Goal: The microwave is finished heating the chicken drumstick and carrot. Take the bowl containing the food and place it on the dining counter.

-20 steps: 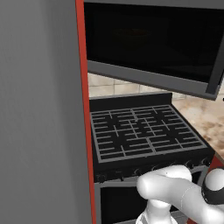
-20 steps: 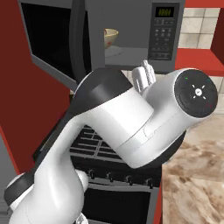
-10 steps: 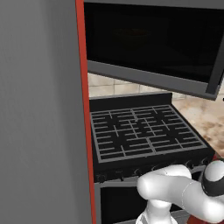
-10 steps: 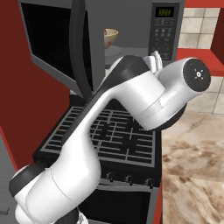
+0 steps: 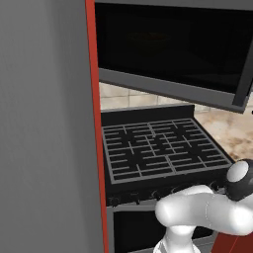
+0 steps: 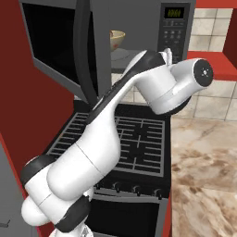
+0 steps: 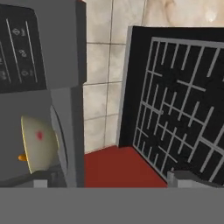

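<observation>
Since the earlier frames the arm (image 6: 106, 134) has stretched up and forward, its wrist swinging from low in front of the stove toward the microwave (image 6: 139, 32). Nearest the base, the arm's white shoulder sits below the front edge of the stove grate (image 5: 158, 150). Past that, the grate lies directly beneath the microwave, and the marble counter (image 6: 203, 162) runs beside it to the right. The gripper (image 7: 111, 181) shows its two grey fingertips set wide apart, released, with nothing between them; it is near the microwave opening, apart from the bowl. The microwave door (image 6: 60, 41) hangs swung open to the left. Farthest in, the bowl (image 6: 116, 39) rests inside the microwave cavity, left of the button panel (image 6: 173, 32). In the hand view an orange tip of the carrot (image 7: 22, 157) shows at the bowl's rim.
</observation>
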Controlling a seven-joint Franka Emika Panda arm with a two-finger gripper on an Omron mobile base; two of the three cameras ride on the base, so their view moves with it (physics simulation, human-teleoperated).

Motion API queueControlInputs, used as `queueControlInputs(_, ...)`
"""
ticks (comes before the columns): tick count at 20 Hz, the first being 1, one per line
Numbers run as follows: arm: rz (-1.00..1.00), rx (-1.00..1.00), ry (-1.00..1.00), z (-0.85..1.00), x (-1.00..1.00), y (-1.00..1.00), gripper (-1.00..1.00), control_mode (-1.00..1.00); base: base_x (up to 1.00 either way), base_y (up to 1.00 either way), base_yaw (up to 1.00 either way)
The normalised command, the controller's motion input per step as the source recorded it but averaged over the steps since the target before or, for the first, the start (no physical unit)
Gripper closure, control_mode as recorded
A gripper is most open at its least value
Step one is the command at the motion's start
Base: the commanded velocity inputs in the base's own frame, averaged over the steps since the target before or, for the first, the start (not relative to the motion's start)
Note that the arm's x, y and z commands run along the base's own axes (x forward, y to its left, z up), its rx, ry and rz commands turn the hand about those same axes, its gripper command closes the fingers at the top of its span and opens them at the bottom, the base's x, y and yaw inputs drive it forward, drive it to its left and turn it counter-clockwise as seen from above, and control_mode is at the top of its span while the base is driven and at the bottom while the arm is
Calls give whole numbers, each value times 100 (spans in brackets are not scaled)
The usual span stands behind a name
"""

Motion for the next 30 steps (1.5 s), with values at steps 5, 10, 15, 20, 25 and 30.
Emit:
queueControlInputs(5,12,9,0,3,71,58,-100,-100,0,0,0)
queueControlInputs(10,21,9,0,19,19,74,-100,-100,0,0,0)
queueControlInputs(15,39,7,0,33,-56,70,-100,-100,0,0,0)
queueControlInputs(20,39,1,-1,28,-95,100,-100,-100,0,0,0)
queueControlInputs(25,32,0,-7,14,-100,100,-100,-100,0,0,0)
queueControlInputs(30,27,0,-12,6,-100,100,-100,-100,0,0,0)
